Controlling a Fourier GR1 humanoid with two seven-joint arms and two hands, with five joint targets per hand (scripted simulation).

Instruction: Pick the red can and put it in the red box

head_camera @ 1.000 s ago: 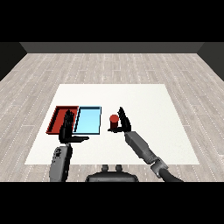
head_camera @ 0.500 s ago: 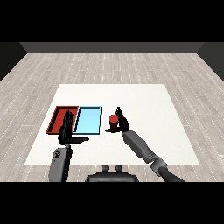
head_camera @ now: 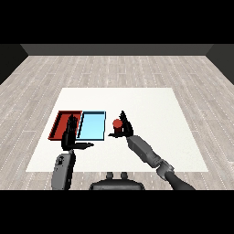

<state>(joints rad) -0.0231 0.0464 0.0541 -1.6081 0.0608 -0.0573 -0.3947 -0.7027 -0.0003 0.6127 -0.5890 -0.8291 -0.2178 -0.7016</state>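
Observation:
The red can (head_camera: 117, 124) stands upright on the white table (head_camera: 151, 105), just right of the light blue tray (head_camera: 91, 126). My right hand (head_camera: 125, 129) is right beside the can on its right, its fingers (head_camera: 122, 115) straight and pointing up, and its thumb low at the can's base. That hand is open; nothing is curled round the can. The red tray (head_camera: 58, 121) lies left of the blue one. My left hand (head_camera: 69, 136) hovers open over the red tray's near edge, hiding part of it, thumb stretched to the right.
The two trays lie side by side at the table's left half. The table's front edge runs under my forearms. Grey wood floor surrounds the table.
My right hand has edged left and closed up against the can, which sits slightly further left. The left hand has not moved.

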